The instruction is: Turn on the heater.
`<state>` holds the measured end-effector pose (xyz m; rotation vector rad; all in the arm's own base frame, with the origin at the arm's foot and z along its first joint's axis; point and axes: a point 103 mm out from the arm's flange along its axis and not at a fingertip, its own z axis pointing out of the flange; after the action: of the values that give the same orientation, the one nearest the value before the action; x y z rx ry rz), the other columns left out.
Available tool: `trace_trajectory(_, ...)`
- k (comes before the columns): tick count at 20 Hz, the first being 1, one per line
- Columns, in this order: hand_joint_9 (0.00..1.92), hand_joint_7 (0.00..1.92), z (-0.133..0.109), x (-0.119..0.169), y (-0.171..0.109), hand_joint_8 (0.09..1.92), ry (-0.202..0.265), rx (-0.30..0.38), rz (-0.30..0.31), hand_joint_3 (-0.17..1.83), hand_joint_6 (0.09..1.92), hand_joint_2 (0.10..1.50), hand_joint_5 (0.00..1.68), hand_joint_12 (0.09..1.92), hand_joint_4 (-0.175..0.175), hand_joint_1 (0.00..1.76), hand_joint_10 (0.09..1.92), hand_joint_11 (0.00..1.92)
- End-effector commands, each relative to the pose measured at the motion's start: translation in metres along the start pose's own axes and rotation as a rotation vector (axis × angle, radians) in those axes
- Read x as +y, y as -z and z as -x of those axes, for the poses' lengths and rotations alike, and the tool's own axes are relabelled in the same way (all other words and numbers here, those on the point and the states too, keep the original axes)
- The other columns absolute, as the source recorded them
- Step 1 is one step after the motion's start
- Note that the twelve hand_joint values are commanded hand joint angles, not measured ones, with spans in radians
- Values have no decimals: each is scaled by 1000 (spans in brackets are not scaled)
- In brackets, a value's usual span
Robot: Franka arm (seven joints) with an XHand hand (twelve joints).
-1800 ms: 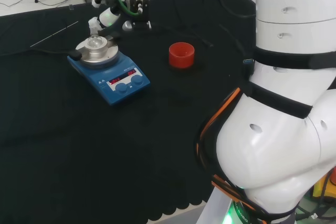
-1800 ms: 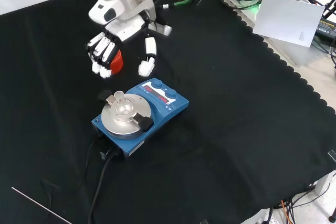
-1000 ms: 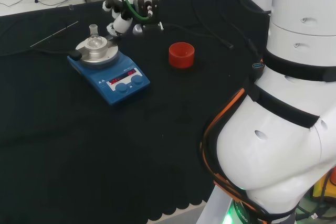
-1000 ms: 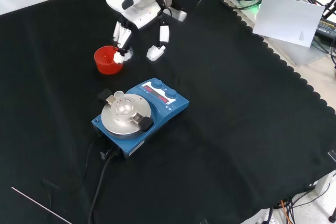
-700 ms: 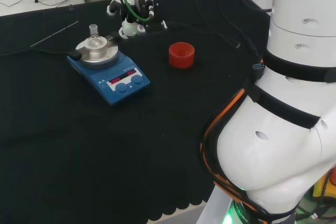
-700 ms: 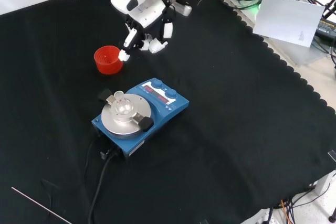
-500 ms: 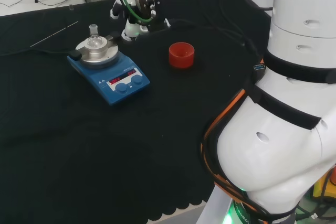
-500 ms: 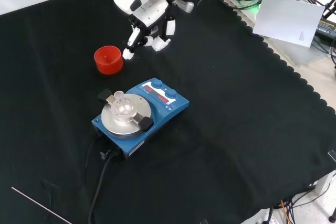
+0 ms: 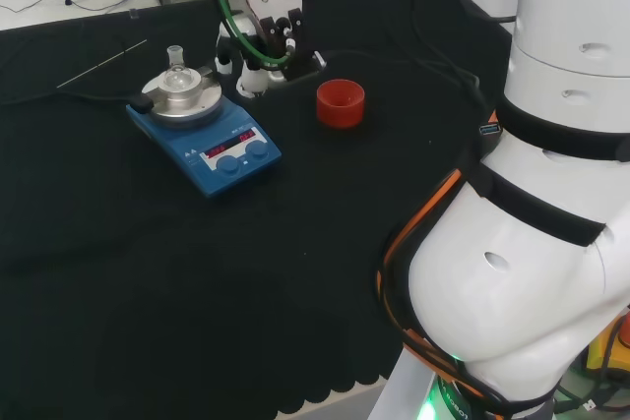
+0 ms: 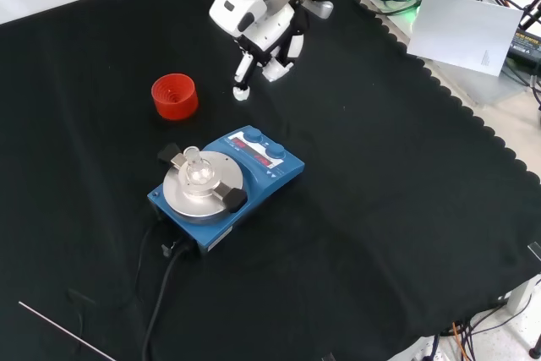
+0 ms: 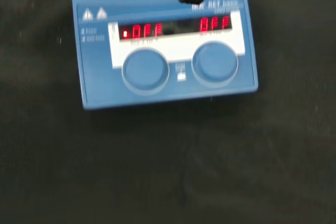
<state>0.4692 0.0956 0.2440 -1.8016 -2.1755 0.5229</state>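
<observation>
Heater (image 11: 167,51) front panel, two warning triangles, other print illegible

A blue heater (image 10: 228,179) sits flat on the black cloth, left of centre in the front view, upper left in the head view. Its front panel carries two round blue knobs (image 11: 145,70) below lit red displays (image 11: 176,26).

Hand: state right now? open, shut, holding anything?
Hand: fingers mostly curled with one pointing down at the cloth, holding nothing, above the bench and apart from the heater.
</observation>
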Motion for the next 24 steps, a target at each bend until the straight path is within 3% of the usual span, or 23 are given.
trace_trajectory(1,1920,1757,0,-8,-15,1708,8,-23,-80,703,588,859,346,1522,-52,1355,1589,1920)
trace_trajectory(11,1920,1760,4,-8,-37,1725,20,-42,-183,743,525,836,237,1542,-36,1388,1607,1920)
trace_trajectory(15,1920,1758,1,-4,-47,1730,29,-44,-221,776,298,819,228,1545,-26,1392,1607,1920)
trace_trajectory(24,1920,1757,-9,8,-69,1732,47,-59,-316,796,108,809,238,1542,-16,1398,1606,1920)
